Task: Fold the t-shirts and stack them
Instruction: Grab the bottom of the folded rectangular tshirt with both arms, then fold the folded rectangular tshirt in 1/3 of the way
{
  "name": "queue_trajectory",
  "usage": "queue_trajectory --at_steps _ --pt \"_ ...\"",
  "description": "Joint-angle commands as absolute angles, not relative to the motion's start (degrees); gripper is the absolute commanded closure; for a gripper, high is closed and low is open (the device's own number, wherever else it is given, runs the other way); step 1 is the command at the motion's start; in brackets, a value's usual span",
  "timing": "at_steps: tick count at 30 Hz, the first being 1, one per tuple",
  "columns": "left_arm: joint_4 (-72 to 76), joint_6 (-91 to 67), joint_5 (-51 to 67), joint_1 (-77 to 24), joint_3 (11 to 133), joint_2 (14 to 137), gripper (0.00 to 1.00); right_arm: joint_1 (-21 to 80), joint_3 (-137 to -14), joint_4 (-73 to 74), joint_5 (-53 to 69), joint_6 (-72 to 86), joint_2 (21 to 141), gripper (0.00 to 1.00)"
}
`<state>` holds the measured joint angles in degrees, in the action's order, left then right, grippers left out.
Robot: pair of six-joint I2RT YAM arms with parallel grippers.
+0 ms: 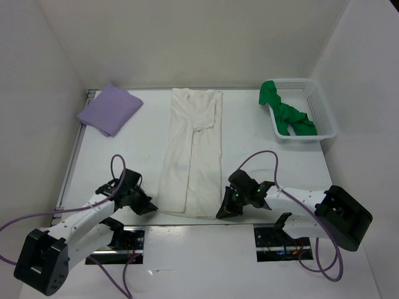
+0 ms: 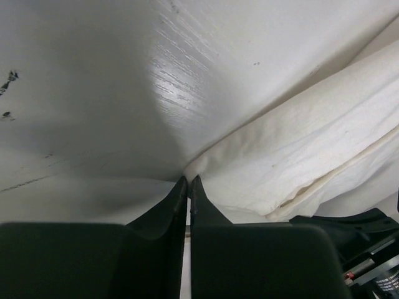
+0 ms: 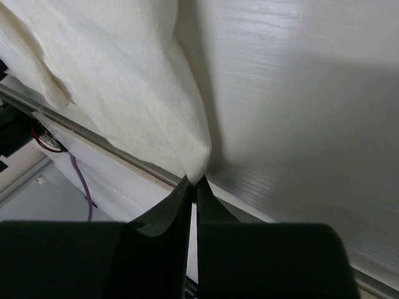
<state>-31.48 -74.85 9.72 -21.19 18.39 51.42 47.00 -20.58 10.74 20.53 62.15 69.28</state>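
Observation:
The white t-shirt point(image 1: 192, 149) lies down the middle of the table as a long strip, its sides folded in. My left gripper point(image 1: 152, 208) is at the strip's near left corner. In the left wrist view its jaws point(image 2: 188, 179) are shut on a corner of the white cloth point(image 2: 299, 143). My right gripper point(image 1: 222, 212) is at the near right corner, and its jaws point(image 3: 193, 182) pinch the tip of the white cloth point(image 3: 124, 81). The lavender t-shirt point(image 1: 109, 109) lies folded at the far left. The green t-shirt point(image 1: 287, 115) is bunched in the basket.
A white mesh basket point(image 1: 325, 115) stands at the far right of the table. The table's near edge point(image 1: 187, 225) runs just behind both grippers. White walls close in the left, back and right sides.

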Motion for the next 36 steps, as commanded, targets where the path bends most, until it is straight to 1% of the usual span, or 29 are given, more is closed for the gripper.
queue_trajectory --at_steps 1,3,6,7,9,10,12,13,15,16,18,19,20,21,22,23,25,27,29,30,31,33,36 --pt "-33.5 -71.6 10.3 -21.0 20.1 52.0 0.99 47.4 -21.7 12.0 19.9 62.3 68.0 0.96" --pt "-34.9 -70.9 13.5 -21.0 20.7 51.3 1.00 47.4 -21.7 13.8 20.7 62.3 65.8 1.00" --pt "-40.5 -70.9 16.6 -23.8 23.2 48.7 1.00 47.9 -22.4 19.8 22.1 62.3 59.9 1.00" --pt "-42.2 -70.9 16.6 -23.8 26.2 47.7 1.00 47.9 -23.0 23.5 22.1 62.3 58.1 1.00" --pt "-48.3 -68.4 16.6 -23.8 30.8 46.9 1.00 47.9 -25.4 26.3 22.8 62.8 53.6 1.00" --pt "-49.9 -66.8 14.4 -22.5 36.5 46.9 1.00 47.9 -28.2 29.2 22.8 62.8 53.1 1.00" --pt "-52.2 -63.5 13.7 -20.6 41.3 50.9 1.00 46.2 -31.5 31.5 22.0 58.1 55.0 1.00" --pt "-52.2 -61.1 13.7 -19.7 43.0 52.4 1.00 42.4 -35.2 33.4 22.0 55.8 56.2 1.00" --pt "-47.9 -60.1 13.7 -18.1 46.5 55.8 1.00 37.5 -38.3 33.4 22.5 51.3 60.1 1.00" --pt "-46.0 -60.8 13.2 -18.1 47.3 55.8 1.00 31.7 -41.2 33.4 23.2 46.5 61.8 1.00" --pt "-40.6 -62.1 12.5 -18.1 49.4 57.9 1.00 27.3 -44.4 33.4 22.7 41.8 67.6 1.00" --pt "-38.8 -62.1 11.3 -18.1 50.1 59.6 1.00 24.5 -48.1 33.4 22.0 38.0 70.1 1.00" --pt "-34.8 -62.1 9.6 -17.3 50.7 63.9 1.00 23.6 -50.0 32.9 21.3 36.5 72.4 1.00" --pt "-32.2 -61.6 9.6 -16.3 51.2 66.5 1.00 22.6 -54.2 32.9 21.3 35.2 77.5 1.00" --pt "-29.7 -60.1 10.5 -15.5 53.0 69.2 1.00 21.2 -56.5 32.3 20.6 33.0 79.9 1.00" --pt "-26.7 -59.2 9.5 -14.7 54.7 74.8 1.00 20.6 -58.8 31.6 20.0 32.2 82.1 1.00" --pt "-24.6 -56.1 7.5 -13.6 58.6 82.4 1.00 18.2 -64.6 30.9 18.4 30.6 88.0 1.00" --pt "-22.9 -54.7 6.7 -10.8 65.2 86.7 1.00 16.7 -69.4 29.4 17.7 30.0 91.7 1.00" --pt "-21.5 -53.4 6.7 -10.3 69.1 92.4 1.00 15.6 -72.1 28.8 18.4 29.1 97.3 1.00" --pt "-21.5 -52.8 6.7 -9.7 73.5 94.1 1.00 14.8 -74.9 28.3 18.4 28.5 98.9 1.00" --pt "-21.5 -52.8 6.2 -9.7 75.5 97.5 1.00 14.8 -75.9 27.8 17.5 28.5 101.6 1.00" --pt "-21.0 -52.0 6.2 -9.7 79.5 100.5 1.00 13.3 -78.7 27.3 17.5 27.9 103.9 1.00" --pt "-20.2 -52.0 6.7 -9.7 82.0 106.0 1.00 12.7 -82.2 26.3 17.5 27.3 108.6 1.00"
